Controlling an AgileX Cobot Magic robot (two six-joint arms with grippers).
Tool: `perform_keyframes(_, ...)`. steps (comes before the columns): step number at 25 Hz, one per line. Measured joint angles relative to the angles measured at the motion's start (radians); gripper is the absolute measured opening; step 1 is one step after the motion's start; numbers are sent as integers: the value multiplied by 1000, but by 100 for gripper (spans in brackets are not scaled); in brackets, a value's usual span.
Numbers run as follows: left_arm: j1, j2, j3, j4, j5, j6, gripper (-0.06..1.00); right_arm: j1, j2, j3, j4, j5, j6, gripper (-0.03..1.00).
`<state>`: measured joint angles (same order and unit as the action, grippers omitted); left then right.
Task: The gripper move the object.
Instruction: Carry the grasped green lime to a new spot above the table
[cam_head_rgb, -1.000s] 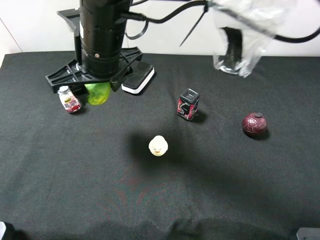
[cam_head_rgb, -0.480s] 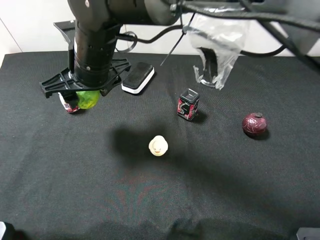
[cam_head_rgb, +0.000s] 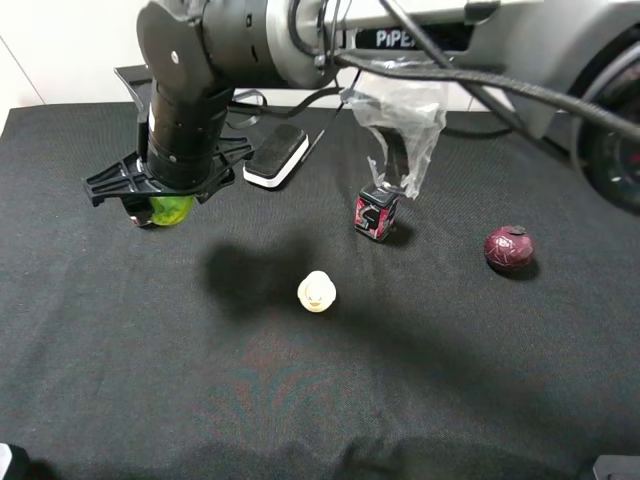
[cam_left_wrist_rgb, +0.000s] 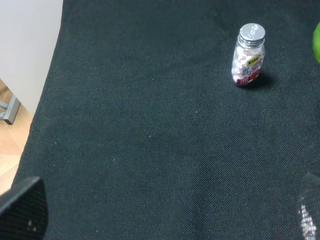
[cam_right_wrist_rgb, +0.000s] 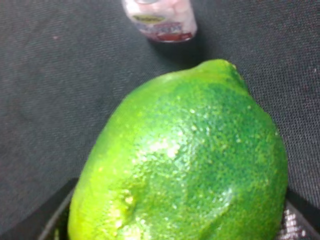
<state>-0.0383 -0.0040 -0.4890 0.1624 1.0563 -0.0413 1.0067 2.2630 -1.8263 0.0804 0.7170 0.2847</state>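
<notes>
One gripper (cam_head_rgb: 160, 203), the right arm's, is clamped on the object (cam_head_rgb: 170, 209), which sits tucked under its wide flat black cross-bar between the short dark fingers. It is held over the far left part of the table, near a small pill bottle (cam_left_wrist_rgb: 247, 56). Seen close in the right wrist view, the object (cam_right_wrist_rgb: 185, 160) is egg-shaped with a blunt nub at one end, its bright green skin pebbled and glossy against the matte woven black cloth (cam_head_rgb: 150, 350).
</notes>
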Motion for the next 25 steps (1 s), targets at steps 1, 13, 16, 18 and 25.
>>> perform_keyframes(1,0,0,0,0,0,0,100,0,7,0,-5,-4,9,49)
perform_keyframes(13,0,0,0,0,0,0,100,-8,71,0,-18,-77,54,49)
perform_keyframes(16,0,0,0,0,0,0,100,-9,88,0,-20,-94,63,49)
perform_keyframes(18,0,0,0,0,0,0,100,-9,97,0,-19,-107,66,49)
perform_keyframes(25,0,0,0,0,0,0,100,-10,124,-1,-8,-136,66,49)
